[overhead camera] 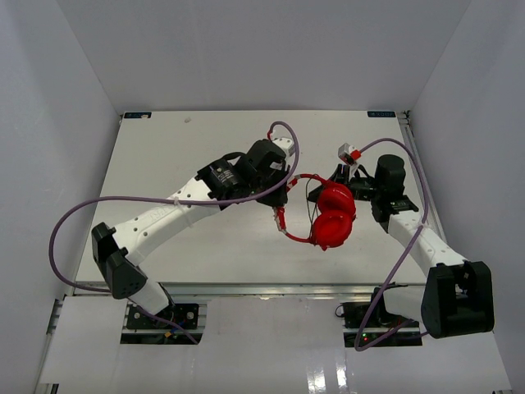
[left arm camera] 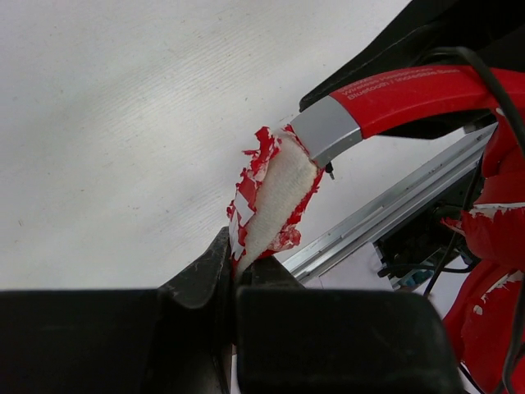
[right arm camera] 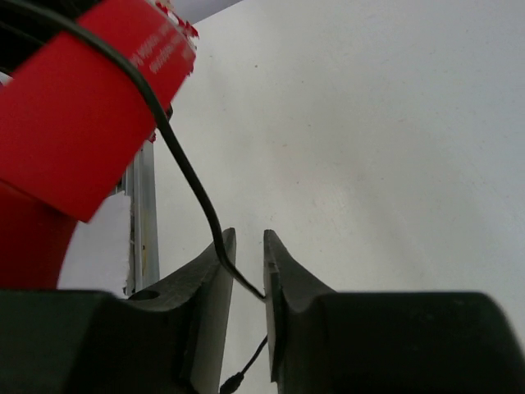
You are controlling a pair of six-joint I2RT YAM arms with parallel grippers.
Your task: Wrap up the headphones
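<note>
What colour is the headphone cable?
The cable is black; the right wrist view shows it best.

In the top view, the headphones (overhead camera: 332,215) sat right of the frame's centre, one ear cup below the other. The left gripper (overhead camera: 278,208) was at their left, clamped on the headband (left arm camera: 275,197). The right gripper (overhead camera: 343,176) was just above them, and the cable (right arm camera: 190,171) ran between its slightly parted fingers.
</note>
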